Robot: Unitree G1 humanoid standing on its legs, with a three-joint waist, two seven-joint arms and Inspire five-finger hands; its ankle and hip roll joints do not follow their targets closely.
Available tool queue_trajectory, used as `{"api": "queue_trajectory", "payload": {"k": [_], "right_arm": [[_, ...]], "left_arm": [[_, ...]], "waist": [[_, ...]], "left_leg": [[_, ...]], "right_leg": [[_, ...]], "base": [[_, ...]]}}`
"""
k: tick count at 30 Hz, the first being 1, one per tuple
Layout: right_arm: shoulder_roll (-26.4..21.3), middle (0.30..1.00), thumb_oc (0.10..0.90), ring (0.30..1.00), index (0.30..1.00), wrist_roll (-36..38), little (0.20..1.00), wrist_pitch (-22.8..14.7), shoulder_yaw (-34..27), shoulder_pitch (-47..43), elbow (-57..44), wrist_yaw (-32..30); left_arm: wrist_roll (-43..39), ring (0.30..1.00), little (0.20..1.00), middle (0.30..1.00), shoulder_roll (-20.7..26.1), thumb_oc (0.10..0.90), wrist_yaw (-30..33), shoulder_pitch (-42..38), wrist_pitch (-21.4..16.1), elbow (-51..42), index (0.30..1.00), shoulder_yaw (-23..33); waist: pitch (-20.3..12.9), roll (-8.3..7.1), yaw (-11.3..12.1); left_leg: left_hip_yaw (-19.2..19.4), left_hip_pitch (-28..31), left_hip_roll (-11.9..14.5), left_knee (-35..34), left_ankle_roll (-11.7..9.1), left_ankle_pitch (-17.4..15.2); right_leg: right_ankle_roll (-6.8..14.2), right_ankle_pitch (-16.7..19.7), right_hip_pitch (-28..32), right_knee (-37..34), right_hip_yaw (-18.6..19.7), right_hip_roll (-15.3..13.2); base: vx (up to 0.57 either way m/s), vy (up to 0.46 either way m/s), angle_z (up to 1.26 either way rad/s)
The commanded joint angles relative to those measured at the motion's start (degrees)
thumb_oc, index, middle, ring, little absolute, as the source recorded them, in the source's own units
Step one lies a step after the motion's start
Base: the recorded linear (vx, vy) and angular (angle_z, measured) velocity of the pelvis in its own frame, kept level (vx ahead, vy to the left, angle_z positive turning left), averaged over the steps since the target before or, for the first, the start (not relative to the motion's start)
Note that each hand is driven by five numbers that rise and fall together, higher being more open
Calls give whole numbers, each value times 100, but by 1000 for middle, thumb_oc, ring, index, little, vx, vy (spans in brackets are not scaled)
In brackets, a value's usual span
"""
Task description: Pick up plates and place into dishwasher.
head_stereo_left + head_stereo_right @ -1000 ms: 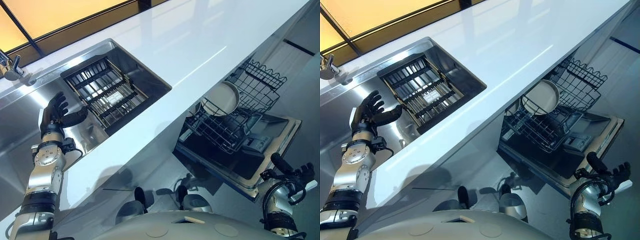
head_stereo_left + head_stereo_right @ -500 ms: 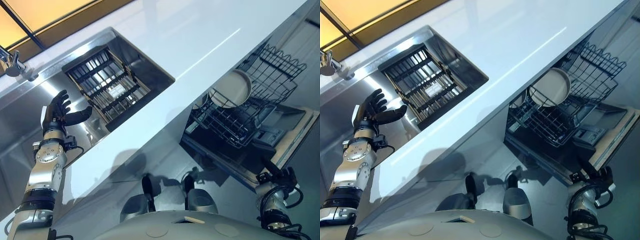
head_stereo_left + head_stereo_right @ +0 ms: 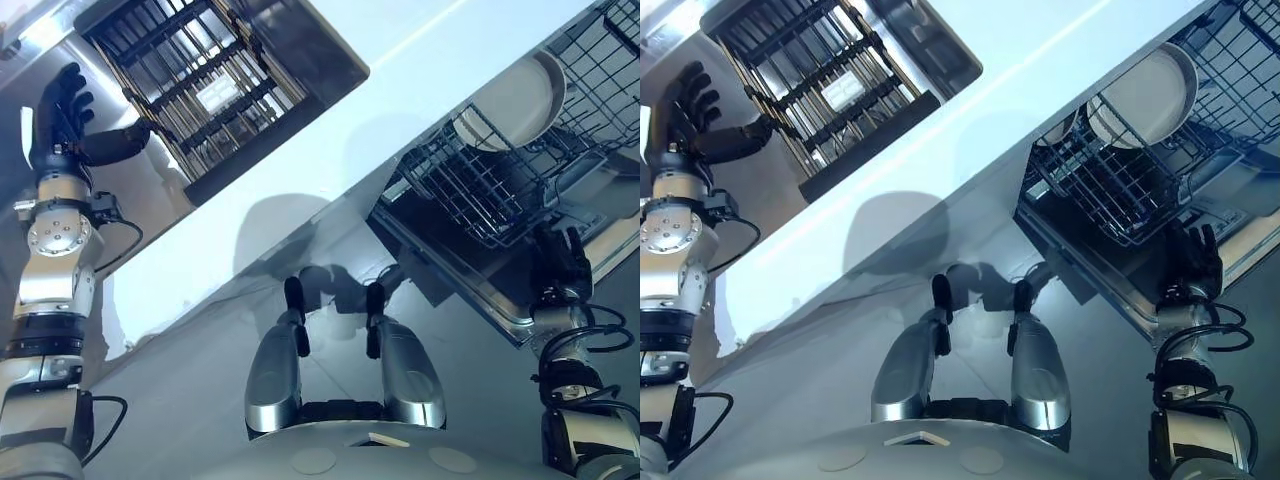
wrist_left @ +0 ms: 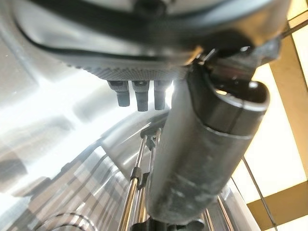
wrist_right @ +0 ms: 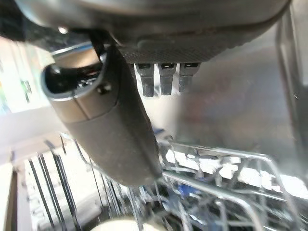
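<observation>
A pale round plate stands on edge in the dishwasher's wire rack, which is pulled out under the counter. Its rim shows past my right thumb in the right wrist view. My right hand is open and held slanting down just in front of the rack, above the lowered dishwasher door, and holds nothing. My left hand is open over the steel sink. Its thumb points at a dark slatted rack set in the sink.
The white countertop runs diagonally between the sink and the dishwasher. The grey floor lies below it, in front of the open door. A second small dish sits behind the plate in the wire rack.
The camera has tilted down, so the whole scene has shifted up. My right hand has moved down from the door's edge to just in front of the wire rack. The left hand stays by the sink rack.
</observation>
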Motion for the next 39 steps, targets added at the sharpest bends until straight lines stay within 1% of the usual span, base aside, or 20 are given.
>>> {"api": "queue_trajectory", "payload": {"k": [1,3,4,7,10,12,15,16,18,19,21,23,26,28,29,34,35,37,38,39], "right_arm": [[-277,900,800,900,900,133,900,72,792,-760,-1087,1357],[-255,900,800,900,900,333,900,147,927,-929,-1236,1634],[-169,900,800,900,900,541,900,213,1108,-1147,-1543,1888],[-2,900,800,900,900,891,900,368,1423,-1575,-2121,2222],[214,900,800,900,900,950,900,553,1703,-2190,-2645,2180],[332,900,800,900,900,820,900,550,1858,-2683,-2798,1837],[445,900,800,900,900,523,900,485,1918,-3323,-2621,844],[446,900,800,900,900,481,900,509,1921,-3371,-2590,731],[435,900,800,900,900,-67,900,587,1965,-3606,-2366,111],[352,900,800,900,900,-299,900,731,2034,-3626,-2267,-185],[247,900,800,900,900,-604,900,786,2047,-3557,-2108,-509],[132,900,800,900,900,-714,900,1047,1974,-3364,-1887,-922],[-41,900,800,900,900,-1048,900,1190,1882,-2986,-1622,-1290],[-140,900,800,900,900,-1585,900,1175,1797,-2719,-1636,-1476],[-234,900,800,900,900,-2002,900,1200,1766,-2571,-1684,-1526],[-682,900,800,900,900,-4138,900,1280,1530,-1649,-2418,-1988],[-786,900,800,900,900,-4397,900,1312,1413,-1357,-2669,-2162],[-854,900,800,900,900,-4389,900,1259,1047,-802,-3117,-2231],[-777,900,800,900,900,-4401,900,1080,741,-352,-3420,-2315],[-738,900,800,900,900,-4427,900,1004,634,-194,-3511,-2368]], "left_arm": [[17,900,900,900,277,800,22,-495,-460,-116,900,-151],[35,900,900,900,267,800,-41,-523,-456,-109,900,-197],[84,900,900,900,205,800,-98,-517,-454,-123,900,-253],[140,900,900,900,102,800,-208,-456,-510,-73,900,-308],[204,900,900,900,6,800,-310,-454,-511,25,900,-394],[212,900,900,900,-44,800,-355,-526,-476,124,900,-479],[137,900,900,900,-58,800,-465,-648,-379,243,900,-595],[132,900,900,900,-57,800,-477,-659,-374,257,900,-606],[114,900,900,900,-72,800,-546,-731,-246,264,900,-670],[119,900,900,900,-76,800,-574,-707,-223,241,900,-721],[101,900,900,900,-71,800,-636,-680,-204,227,900,-742],[89,900,900,900,-63,800,-677,-610,-204,185,900,-725],[34,900,900,900,-23,800,-641,-517,-150,14,900,-689],[24,900,900,900,-33,800,-603,-427,-142,-106,900,-647],[27,900,900,900,-44,800,-576,-393,-154,-157,900,-622],[93,900,900,900,-158,800,-353,-18,-101,-550,900,-390],[125,900,900,900,-192,800,-307,112,-117,-624,900,-282],[134,900,900,900,-249,800,-229,360,-173,-745,900,-95],[182,900,900,900,-326,800,-195,547,-250,-792,900,55],[190,900,900,900,-355,800,-186,616,-291,-804,900,93]], "waist": [[-382,-142,183],[-392,-143,235],[-403,-163,304],[-464,-179,424],[-545,-175,540],[-595,-184,614],[-723,-155,717],[-731,-153,725],[-806,-145,777],[-845,-148,802],[-886,-156,817],[-911,-170,811],[-918,-179,760],[-918,-195,712],[-911,-212,662],[-962,-294,425],[-982,-317,355],[-994,-340,238],[-998,-346,133],[-1007,-347,103]], "left_leg": [[-89,-595,-310,698,-8,-516],[-123,-610,-290,706,-3,-480],[-159,-590,-293,762,-6,-526],[-236,-551,-312,777,0,-531],[-293,-523,-328,775,-6,-499],[-317,-478,-358,798,-11,-539],[-365,-432,-378,766,-17,-499],[-369,-424,-380,759,-17,-498],[-376,-364,-396,704,-12,-482],[-372,-306,-400,623,-8,-454],[-361,-191,-405,473,0,-421],[-364,-35,-420,261,6,-377],[-312,154,-437,-66,28,-308],[-263,239,-451,-193,55,-296],[-225,284,-462,-248,71,-299],[-19,508,-516,-438,146,-316],[32,551,-530,-463,168,-333],[131,619,-538,-488,207,-369],[193,681,-542,-514,238,-401],[214,702,-544,-524,249,-413]], "right_leg": [[-209,-938,-95,881,-291,193],[-236,-943,-87,914,-330,197],[-258,-1020,-25,967,-355,178],[-281,-1049,68,959,-397,179],[-296,-1018,171,883,-421,198],[-301,-1052,256,860,-414,199],[-305,-1007,366,769,-438,214],[-305,-1005,381,757,-438,217],[-302,-999,470,693,-435,224],[-290,-991,528,650,-425,233],[-265,-968,625,549,-423,244],[-225,-925,718,426,-407,267],[-163,-844,772,239,-376,285],[-125,-788,780,142,-345,289],[-98,-745,765,98,-321,281],[39,-527,762,-102,-155,253],[73,-490,754,-137,-110,249],[118,-458,741,-156,-36,242],[150,-451,729,-153,28,237],[163,-450,725,-151,51,236]], "base": [[86,-80,7],[69,-44,10],[101,-20,14],[118,-3,12],[101,25,9],[107,38,8],[97,53,9],[89,54,7],[101,84,14],[103,89,13],[89,64,8],[59,54,12],[-26,73,17],[-70,95,10],[-80,112,1],[-67,132,-12],[-73,140,-23],[-88,144,-25],[-79,126,-23],[-96,141,-28]]}}
